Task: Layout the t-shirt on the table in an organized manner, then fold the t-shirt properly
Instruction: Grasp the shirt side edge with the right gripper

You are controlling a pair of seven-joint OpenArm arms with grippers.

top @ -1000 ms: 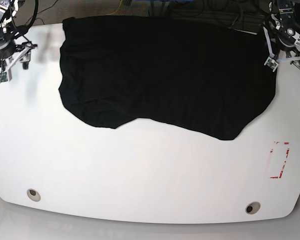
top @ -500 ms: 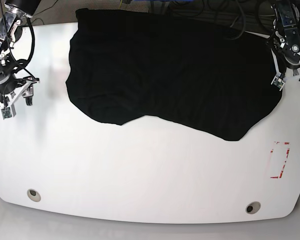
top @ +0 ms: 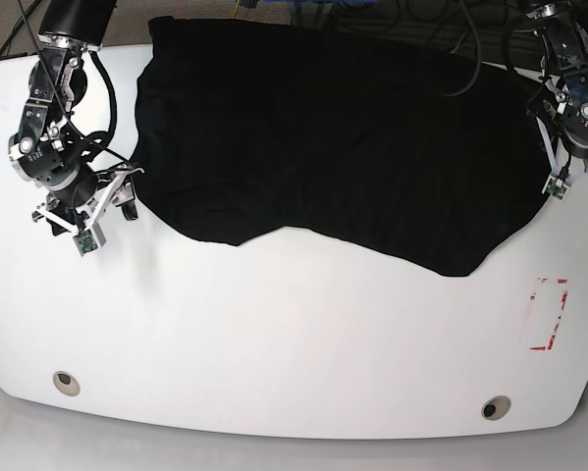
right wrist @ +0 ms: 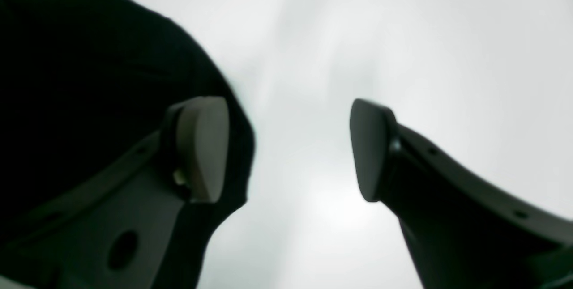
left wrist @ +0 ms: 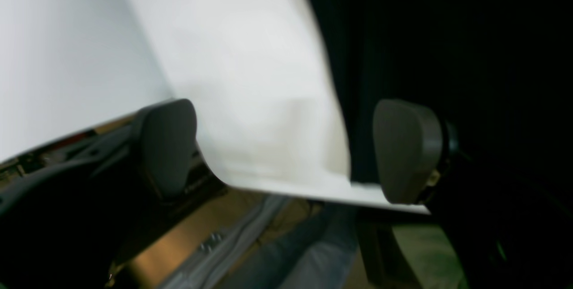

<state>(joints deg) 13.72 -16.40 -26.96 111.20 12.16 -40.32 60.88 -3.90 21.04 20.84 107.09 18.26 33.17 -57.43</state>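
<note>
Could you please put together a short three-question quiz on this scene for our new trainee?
1. True or false: the right gripper is clamped on the t-shirt.
2. Which lies nearest the red outline mark in the base view: A) the left gripper, B) the right gripper, C) the round insert at the near left?
3. Fill in: the t-shirt lies on the ____ half of the table, away from the camera.

Key: 1 false, its jaws are open beside the cloth; 2 A; 3 far.

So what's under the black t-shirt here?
The t-shirt lies spread on the white table, which shows around its near edge. Whatever else sits beneath the cloth is covered; no print or collar is visible.
</note>
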